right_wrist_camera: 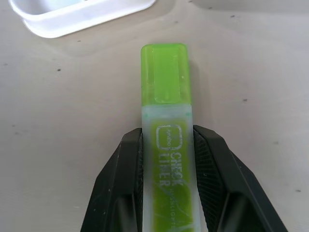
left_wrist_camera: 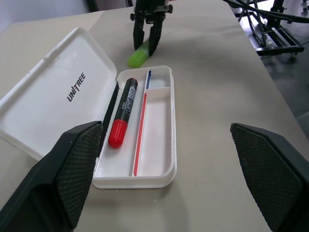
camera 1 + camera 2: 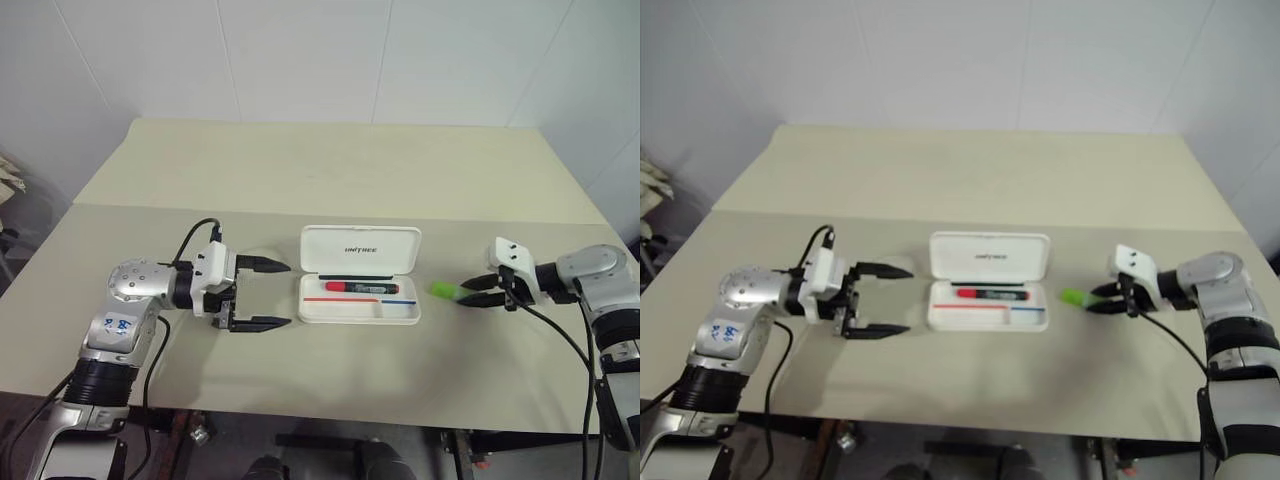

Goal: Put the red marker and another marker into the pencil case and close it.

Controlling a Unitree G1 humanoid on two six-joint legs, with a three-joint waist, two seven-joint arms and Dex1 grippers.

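With the red marker (image 2: 122,113) already lying in the open pencil case (image 3: 360,312), my right end effector (image 1: 169,145) is clenched on the green marker (image 1: 165,106) on the worktop (image 3: 330,170) just beside it, my left end effector (image 3: 262,294) released, so next I judge I must lift it into the tray.

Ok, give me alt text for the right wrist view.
The right gripper has its jaws closed on the body of a lime-green highlighter lying on the beige table, cap pointing away. A corner of the white pencil case sits beyond it.
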